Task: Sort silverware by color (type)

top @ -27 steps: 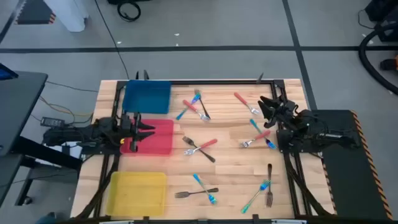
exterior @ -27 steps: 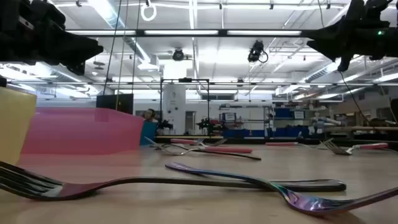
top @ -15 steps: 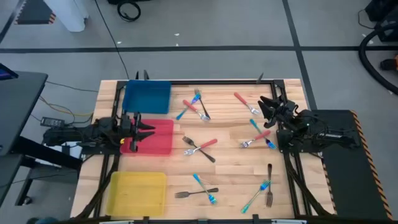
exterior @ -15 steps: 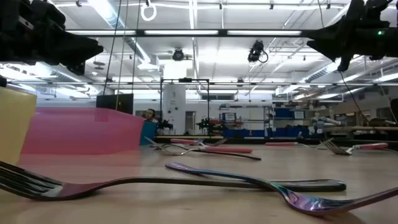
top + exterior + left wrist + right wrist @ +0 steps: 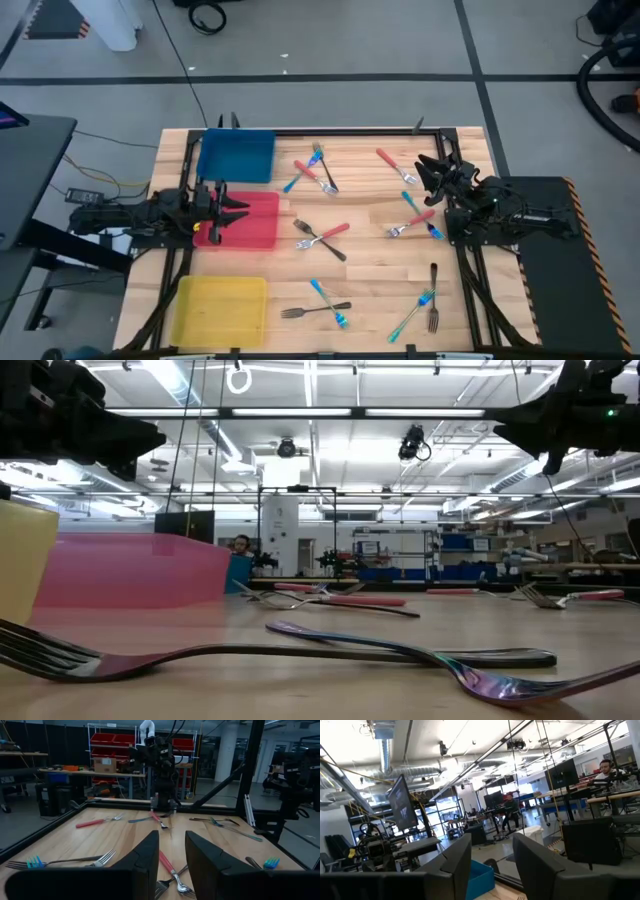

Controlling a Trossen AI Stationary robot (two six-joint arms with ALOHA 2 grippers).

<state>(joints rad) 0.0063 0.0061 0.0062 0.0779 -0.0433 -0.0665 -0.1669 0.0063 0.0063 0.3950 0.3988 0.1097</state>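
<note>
On the wooden table (image 5: 370, 270), silverware scattered across the middle and right: a crossed cluster of red, teal and dark forks (image 5: 314, 168) near the far edge, a red-handled fork (image 5: 396, 165) further right, another crossed pair with a red handle (image 5: 322, 238) at the centre, a red and teal group (image 5: 416, 216) just beside the right arm, a dark fork crossed with a teal one (image 5: 322, 303) near the front edge, and a dark fork beside a teal one (image 5: 428, 302) at front right. Along the left side, three bins in a row: blue bin (image 5: 236, 157) farthest back, red bin (image 5: 250, 220) in the middle, yellow bin (image 5: 221, 309) nearest the front; no cutlery visible inside any of them.

Over the left edge of the red bin, left gripper (image 5: 232, 213), fingers (image 5: 145, 857) set a narrow gap apart, nothing between them, pointing across the table toward the forks. At the right side, above the table near the red-handled fork, right gripper (image 5: 426, 168), raised and aimed toward the room, fingers (image 5: 457, 857) parted with nothing held.

From the low camera, a dark fork (image 5: 250, 655) in the foreground, the red bin (image 5: 130, 570) behind at left, both arms high above the tabletop.
</note>
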